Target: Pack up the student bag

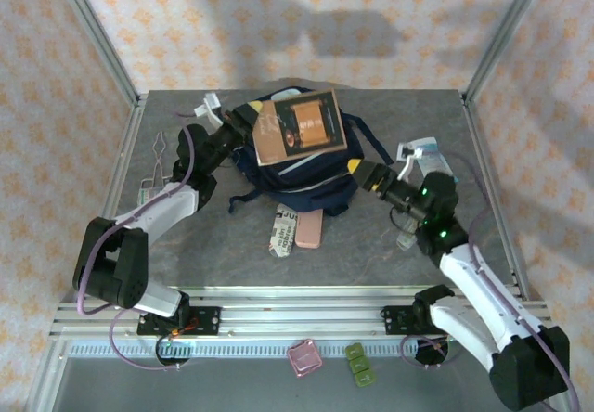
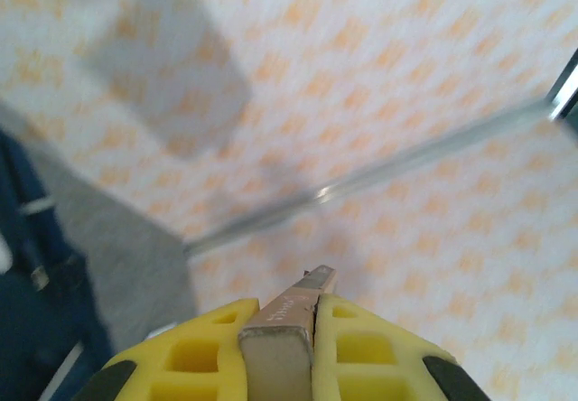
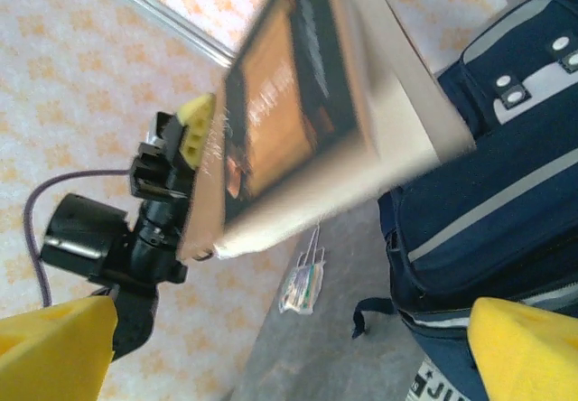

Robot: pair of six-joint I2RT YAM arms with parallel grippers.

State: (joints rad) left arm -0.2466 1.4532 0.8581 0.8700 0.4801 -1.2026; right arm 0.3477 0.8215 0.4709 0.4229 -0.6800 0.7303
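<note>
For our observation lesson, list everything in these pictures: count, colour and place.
student bag: one, navy with grey stripes, middle of table.
book: one, orange-brown cover, tilted over the bag.
flat item: one, pink, on table before the bag.
printed packet: one, white with black print, left of the flat item.
clear packet: one, see-through, left part of table.
metal tool: one, silver, beyond the clear packet.
white-blue item: one, right of the bag.
pink square: one, by the near rail.
green pieces: count unclear, beside the pink square.
left gripper: one, yellow fingers, shut on the book's edge.
right gripper: one, yellow fingers, open, right of the bag.
</note>
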